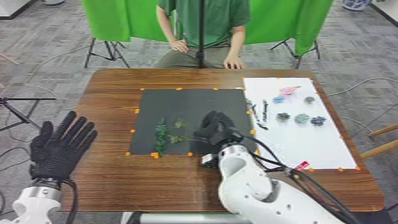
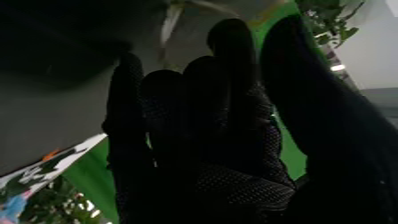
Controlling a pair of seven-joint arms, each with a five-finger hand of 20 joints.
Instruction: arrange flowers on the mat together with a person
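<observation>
With its arm extended from the bottom edge of the head view, the right robot hand is positioned over the right part of the dark mat. In the right wrist view, the fingers are curled and grouped; the thumb is closed in towards them, leaving only a narrow gap. A pale stem is visible beyond the fingertips. The left robot hand is located at the left edge of the surface, fingers straight and spread.

The dark mat carries a dense green sprig toward its left side; finer sprigs are located between it and the right robot hand. Directly right of this mat, the white mat carries dark twigs, a pink flower, a blue flower and green rosettes. The right arm and its black cables partly obstruct the view of the mats' near portions.
</observation>
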